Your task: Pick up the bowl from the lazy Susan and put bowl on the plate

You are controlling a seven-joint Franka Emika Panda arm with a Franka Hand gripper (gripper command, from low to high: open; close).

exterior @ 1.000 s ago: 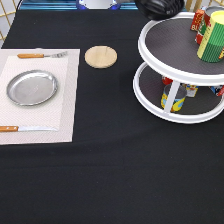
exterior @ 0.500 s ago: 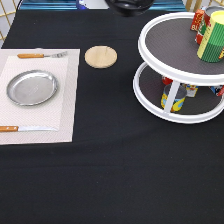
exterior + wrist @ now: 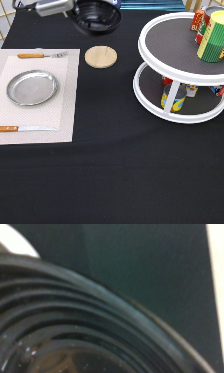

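Bowl (image 3: pixel 95 16): black, at exterior view's top, off lazy Susan (image 3: pixel 181 75). End effector (image 3: pixel 70 11): beside bowl's rim; fingers closed on the rim. Plate (image 3: pixel 31 87): bare, on placemat (image 3: pixel 62 100).

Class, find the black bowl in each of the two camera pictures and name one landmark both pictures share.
Exterior view: the bowl is at the top edge, left of centre, directly above the wooden coaster; the end effector is at its left rim.
Wrist view: the bowl fills the lower left, its ridged inside showing.
Shared landmark: the black tablecloth, seen beyond the bowl's rim.
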